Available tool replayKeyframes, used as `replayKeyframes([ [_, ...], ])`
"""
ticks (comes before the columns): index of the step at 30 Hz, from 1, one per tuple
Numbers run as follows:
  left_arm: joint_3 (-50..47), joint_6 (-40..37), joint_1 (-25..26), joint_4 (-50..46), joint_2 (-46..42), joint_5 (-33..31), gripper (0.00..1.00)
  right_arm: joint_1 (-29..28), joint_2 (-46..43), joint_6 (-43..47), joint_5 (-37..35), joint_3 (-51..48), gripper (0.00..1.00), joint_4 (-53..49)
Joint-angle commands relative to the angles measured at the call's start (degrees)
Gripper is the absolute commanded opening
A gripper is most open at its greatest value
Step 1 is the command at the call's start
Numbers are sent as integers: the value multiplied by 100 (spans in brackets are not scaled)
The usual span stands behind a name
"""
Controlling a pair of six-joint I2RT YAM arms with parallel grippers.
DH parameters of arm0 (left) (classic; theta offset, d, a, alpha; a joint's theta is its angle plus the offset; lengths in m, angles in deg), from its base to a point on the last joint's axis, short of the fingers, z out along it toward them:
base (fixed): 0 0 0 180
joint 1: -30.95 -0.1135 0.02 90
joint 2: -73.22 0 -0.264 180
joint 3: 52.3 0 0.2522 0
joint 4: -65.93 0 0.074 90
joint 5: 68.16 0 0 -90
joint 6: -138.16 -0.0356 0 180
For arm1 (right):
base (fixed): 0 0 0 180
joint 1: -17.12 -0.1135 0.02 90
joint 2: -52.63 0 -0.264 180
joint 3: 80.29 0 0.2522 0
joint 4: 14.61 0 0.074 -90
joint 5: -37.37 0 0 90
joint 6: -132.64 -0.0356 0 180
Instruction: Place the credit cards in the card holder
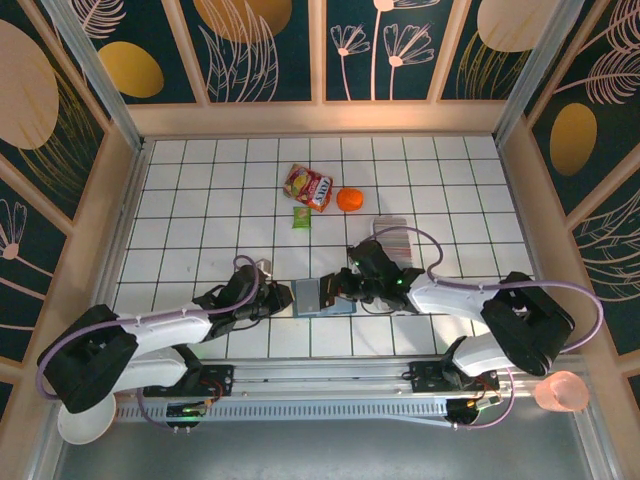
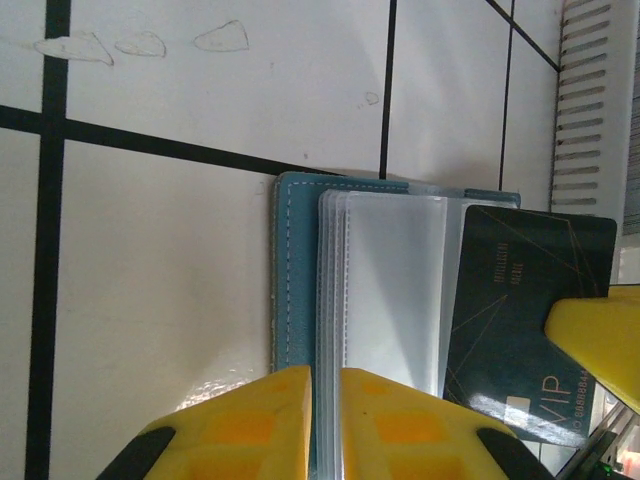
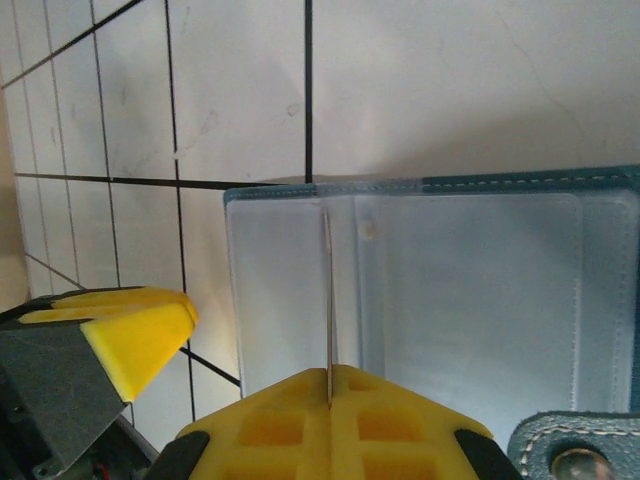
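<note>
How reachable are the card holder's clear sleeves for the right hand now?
Probably reachable, yes: the right hand, shut on a dark card, sits at the open card holder; the left hand is closing on the sleeves from the side, clear of it.

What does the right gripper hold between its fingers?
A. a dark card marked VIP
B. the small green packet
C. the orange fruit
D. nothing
A: the right gripper is shut on the dark card, which its own wrist view shows edge-on between the yellow fingers, at the open card holder.
</note>
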Motion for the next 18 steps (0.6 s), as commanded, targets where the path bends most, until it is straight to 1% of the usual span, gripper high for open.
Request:
replayKeyframes([
  [1, 146, -69, 34, 206, 87, 63, 14, -48, 122, 198, -63, 144, 0, -22],
  [9, 219, -100, 28, 241, 299, 114, 11, -48, 235, 205, 28, 151, 0, 85],
  [18, 180, -84, 28, 290, 491, 98, 9, -48, 311, -18, 195, -22, 0, 544],
])
